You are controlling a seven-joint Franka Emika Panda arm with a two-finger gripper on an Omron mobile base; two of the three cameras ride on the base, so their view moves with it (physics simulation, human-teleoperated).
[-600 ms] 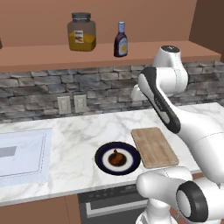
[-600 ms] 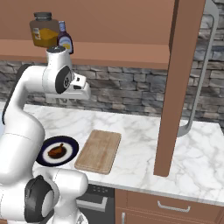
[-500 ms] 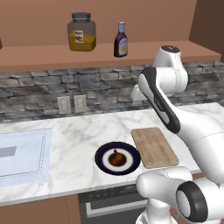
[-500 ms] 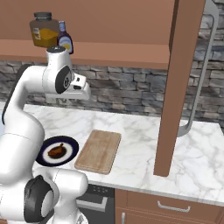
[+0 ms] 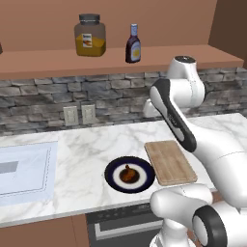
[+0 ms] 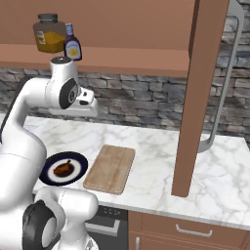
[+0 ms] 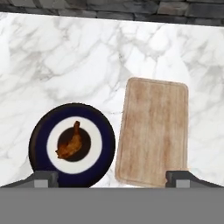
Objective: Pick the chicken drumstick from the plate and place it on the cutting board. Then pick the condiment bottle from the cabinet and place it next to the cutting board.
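Note:
The chicken drumstick (image 5: 127,173) (image 6: 62,169) (image 7: 71,144) lies in the middle of the navy plate (image 5: 111,174) (image 6: 45,171) (image 7: 39,144) on the marble counter. Right beside the plate lies the bare tan cutting board (image 5: 170,162) (image 6: 110,168) (image 7: 153,131). The condiment bottle (image 5: 133,44) (image 6: 72,44) stands upright on the cabinet shelf (image 5: 58,62) (image 6: 127,56). My gripper (image 7: 113,178) hangs high over the counter, looking down on plate and board. Its fingers stand wide open with nothing between them.
A wide glass jar (image 5: 89,36) (image 6: 49,34) of orange filling stands on the shelf left of the bottle. A flat pale-blue panel lies on the counter at the left. A tall wooden post (image 6: 197,97) and a curved metal pipe (image 6: 224,83) rise right of the board.

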